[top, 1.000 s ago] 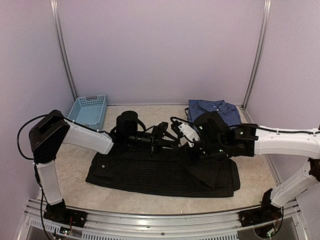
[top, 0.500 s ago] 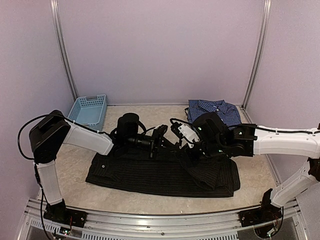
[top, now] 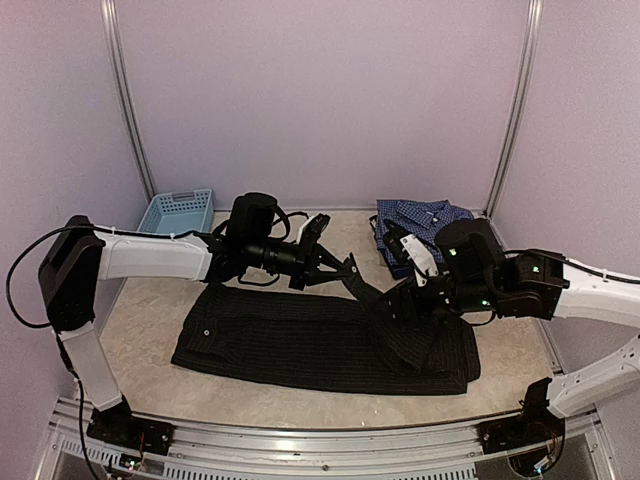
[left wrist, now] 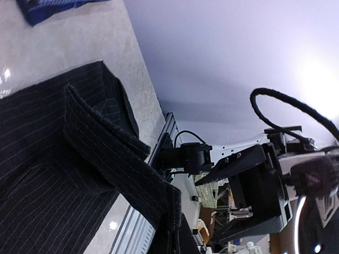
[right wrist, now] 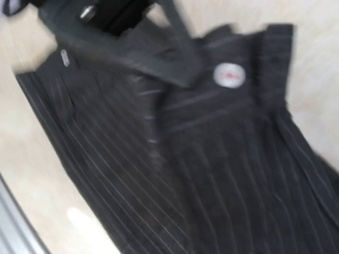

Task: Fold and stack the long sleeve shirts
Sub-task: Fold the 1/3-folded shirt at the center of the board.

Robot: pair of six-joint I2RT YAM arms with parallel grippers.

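The black pinstriped long sleeve shirt lies spread across the front of the table. My left gripper is shut on a strip of its cloth and holds it up above the shirt's back edge. That strip stretches down to the right-hand part of the shirt, and in the left wrist view the black cloth runs into my jaws. My right gripper hovers high over the shirt's right part, its fingers lost against the dark cloth. The right wrist view is blurred, with the black shirt and its round tag. The blue check shirt lies folded at the back right.
A light blue plastic basket stands at the back left by the wall. Metal frame posts rise at the back corners. A rail runs along the near table edge between the arm bases.
My left gripper has shut on the black cloth and lifted it up and back. The right arm has drawn away to the right and higher.
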